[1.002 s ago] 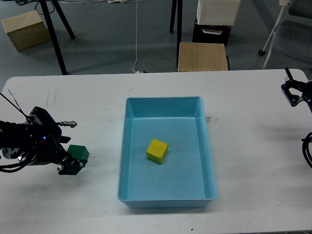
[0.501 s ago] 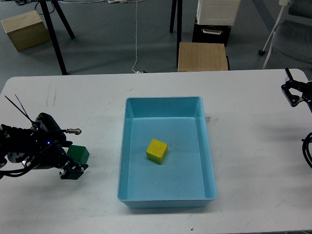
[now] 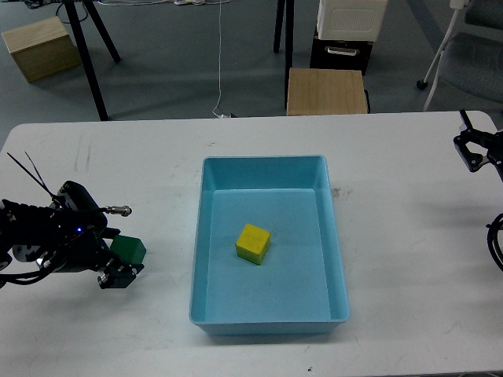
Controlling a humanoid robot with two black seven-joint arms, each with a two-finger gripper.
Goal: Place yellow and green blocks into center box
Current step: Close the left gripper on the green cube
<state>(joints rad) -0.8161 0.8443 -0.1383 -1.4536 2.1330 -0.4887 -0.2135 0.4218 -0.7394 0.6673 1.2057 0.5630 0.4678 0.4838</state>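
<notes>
Currently, yellow block: delivered, inside blue box. Green block: outstanding, on surface, at my left pincer; grip unreadable. Right pincer: idle, far right, state unclear.

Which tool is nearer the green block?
Left. The left tool is right at the green block, at its near side; the right tool is far across the table, beyond the box.

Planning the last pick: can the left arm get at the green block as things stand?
Probably yes. The left gripper is already right at the green block on the white table, with nothing between them. Whether its fingers grip the block cannot be told from this view.
</notes>
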